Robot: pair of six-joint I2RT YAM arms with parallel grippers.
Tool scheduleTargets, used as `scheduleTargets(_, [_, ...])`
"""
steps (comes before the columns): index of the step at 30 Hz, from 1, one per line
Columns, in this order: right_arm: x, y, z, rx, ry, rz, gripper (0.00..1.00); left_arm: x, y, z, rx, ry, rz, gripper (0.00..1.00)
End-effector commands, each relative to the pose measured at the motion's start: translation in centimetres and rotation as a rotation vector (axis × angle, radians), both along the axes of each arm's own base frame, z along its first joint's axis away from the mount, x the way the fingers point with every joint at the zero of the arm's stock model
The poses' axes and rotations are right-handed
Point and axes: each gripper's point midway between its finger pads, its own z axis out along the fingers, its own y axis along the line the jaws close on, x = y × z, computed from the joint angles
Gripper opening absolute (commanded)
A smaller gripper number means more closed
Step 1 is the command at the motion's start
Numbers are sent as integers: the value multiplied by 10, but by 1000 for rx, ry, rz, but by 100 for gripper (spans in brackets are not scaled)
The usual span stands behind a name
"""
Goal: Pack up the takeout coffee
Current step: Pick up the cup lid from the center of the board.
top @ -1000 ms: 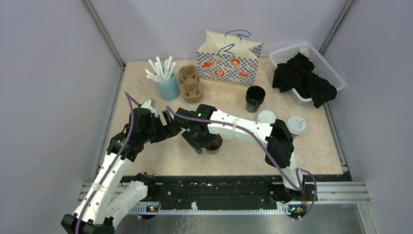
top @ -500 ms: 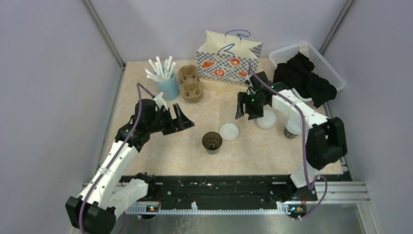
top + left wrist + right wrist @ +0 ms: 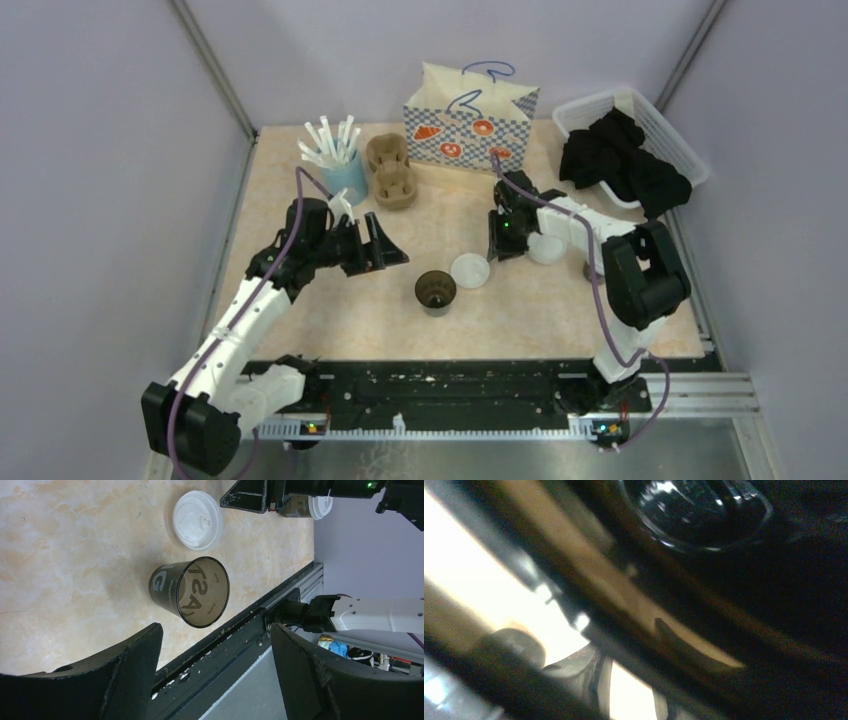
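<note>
An open black cup (image 3: 435, 290), brown inside, stands at the table's middle, also seen in the left wrist view (image 3: 192, 592). A loose white lid (image 3: 470, 270) lies flat just right of it. My left gripper (image 3: 375, 255) hangs open a short way left of this cup, nothing between its fingers (image 3: 130, 665). My right gripper (image 3: 502, 238) is down at the spot of a second black cup, which it hides. Its wrist view is dark and blurred, with a brown curved band close to the lens. A lidded cup (image 3: 297, 507) stands to the right of it.
At the back stand a patterned paper bag (image 3: 470, 120), a brown pulp carrier (image 3: 390, 172) and a light-blue cup of straws (image 3: 345, 178). A white basket (image 3: 665, 125) of black cloth sits back right. Another white lid (image 3: 547, 248) lies beside the right gripper.
My right arm left the middle cup, swung to the back right and came down over the far cup, its jaws narrowing. My left gripper crept right toward the middle cup.
</note>
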Motion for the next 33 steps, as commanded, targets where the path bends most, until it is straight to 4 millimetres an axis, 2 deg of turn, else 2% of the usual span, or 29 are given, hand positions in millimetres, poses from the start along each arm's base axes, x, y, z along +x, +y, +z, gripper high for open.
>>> scheduleTargets(1, [-2,4,-4,-64,-67,20,32,4,-6,19,-34,-64,-22,86])
scheduleTargets(4, [-9,8,-7,-113,-86,41,32,4,-6,19,-34,-64,-25,86])
scheduleTargets(8, [-9,9,-5,-169,-147,39,30,5,-7,19,-33,-66,-29,86])
scheduleTargets(11, [-6,9,-1,-169,-176,26,21,5,-7,21,-32,-70,-34,86])
scheduleTargets(15, [-3,8,9,-161,-203,10,2,4,-7,22,-31,-75,-40,86])
scheduleTargets(27, [8,-10,20,-138,-203,-40,0,2,-7,22,-35,-71,-48,86])
scheduleTargets(33, [9,-3,38,-97,-223,16,0,2,-11,24,-53,-81,-71,87])
